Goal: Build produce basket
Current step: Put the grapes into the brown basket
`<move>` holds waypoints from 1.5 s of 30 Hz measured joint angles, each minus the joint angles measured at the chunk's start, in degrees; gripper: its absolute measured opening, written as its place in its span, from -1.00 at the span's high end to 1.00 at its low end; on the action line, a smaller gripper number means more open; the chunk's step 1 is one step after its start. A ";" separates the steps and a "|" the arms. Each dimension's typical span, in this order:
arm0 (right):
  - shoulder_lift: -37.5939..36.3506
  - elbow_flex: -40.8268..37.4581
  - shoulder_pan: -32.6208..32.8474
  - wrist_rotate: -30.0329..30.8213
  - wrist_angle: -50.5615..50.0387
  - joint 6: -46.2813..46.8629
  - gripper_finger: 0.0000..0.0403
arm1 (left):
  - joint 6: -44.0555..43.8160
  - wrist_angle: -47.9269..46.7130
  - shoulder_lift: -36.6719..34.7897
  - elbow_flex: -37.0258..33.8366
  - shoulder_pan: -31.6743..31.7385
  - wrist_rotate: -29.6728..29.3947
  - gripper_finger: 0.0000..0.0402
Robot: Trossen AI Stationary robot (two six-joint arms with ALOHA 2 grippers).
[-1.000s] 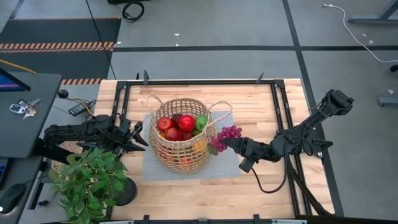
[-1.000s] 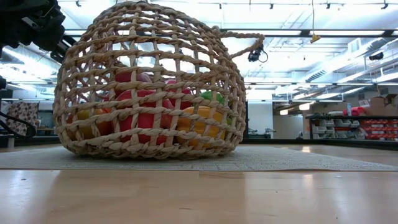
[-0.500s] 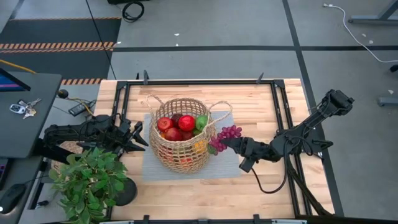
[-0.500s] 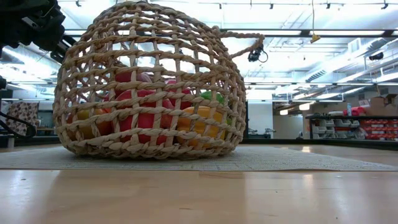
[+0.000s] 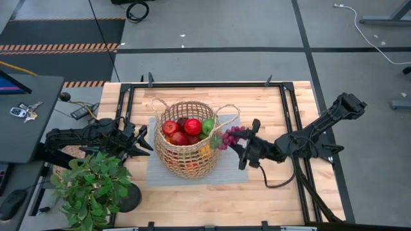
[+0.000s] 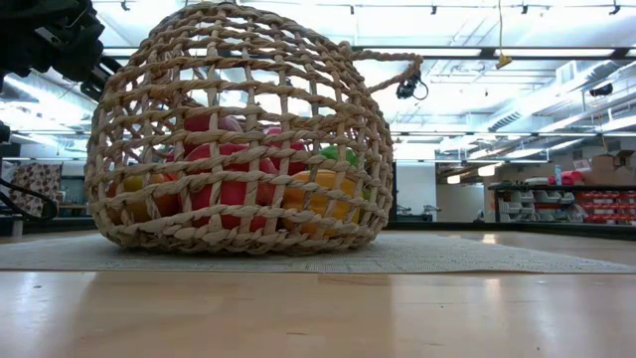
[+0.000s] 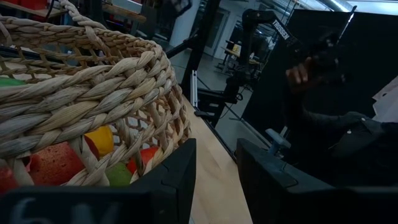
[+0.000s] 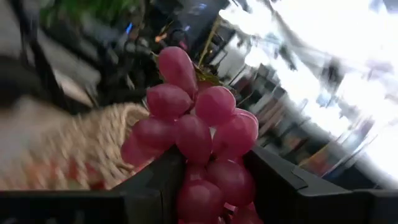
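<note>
Now my right gripper [image 5: 236, 142], clamped on the grapes [image 5: 226, 136], has swung closer to the basket [image 5: 188, 138] at frame centre; release comes next.

Your two arms, seen up close

Both of your arms are dark, near black, built from jointed segments with rounded housings at the joints. Your right arm [image 5: 308, 138] trails a black cable that loops below its forearm, and its hand [image 5: 239, 142] ends in two blocky, matte black fingers [image 8: 155, 186] with angled inner faces. Your left arm [image 5: 83, 138] wears the same dark finish, with small spiky brackets and fittings crowded near the wrist. Its hand [image 7: 214, 180] carries two flat, squared-off black fingers [image 7: 174, 180] with smooth, faintly glossy surfaces and bevelled edges
</note>
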 joint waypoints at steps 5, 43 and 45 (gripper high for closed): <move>0.00 0.00 -0.21 0.00 0.00 26.59 0.20 | -0.01 0.02 -0.01 0.00 0.01 -0.01 0.40; 1.12 0.40 -10.22 -13.78 4.59 60.05 0.20 | -0.02 0.02 0.00 0.00 0.02 -0.01 0.40; 3.14 1.64 -11.25 -13.94 4.26 60.04 0.20 | 0.00 0.00 0.00 0.00 0.00 0.00 0.40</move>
